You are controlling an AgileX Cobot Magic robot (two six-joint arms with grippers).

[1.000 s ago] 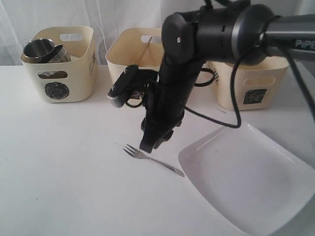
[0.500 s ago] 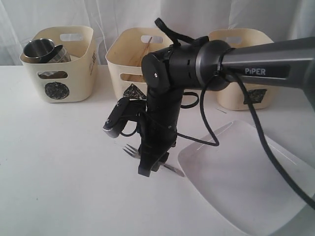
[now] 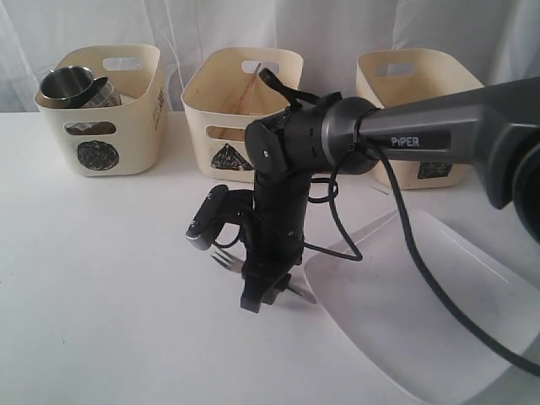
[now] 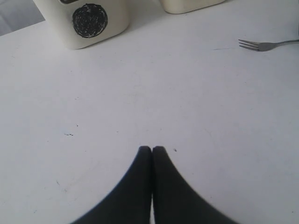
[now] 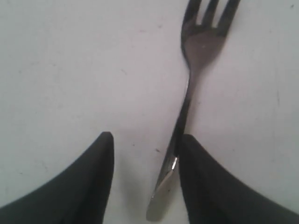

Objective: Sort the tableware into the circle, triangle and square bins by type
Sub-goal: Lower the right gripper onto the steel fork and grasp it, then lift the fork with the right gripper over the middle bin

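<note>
Steel fork (image 5: 202, 44) lay on the table (image 3: 101, 295) inside my right pincer (image 5: 147, 137), partly open; left pincer (image 4: 152, 149) was pinched together.

White table (image 3: 101, 295), flat and matte; along its far edge stand three cream tubs in a row, well apart: circle bin (image 3: 126, 135) at left, triangle bin (image 3: 211, 101) in the middle, square bin (image 3: 422, 110) at right. Nearer, a steel fork (image 3: 223, 258) lies flat mid-table, tines pointing left. Just beside its handle end sits a large white square plate (image 3: 439, 312), filling the near right corner.
</note>
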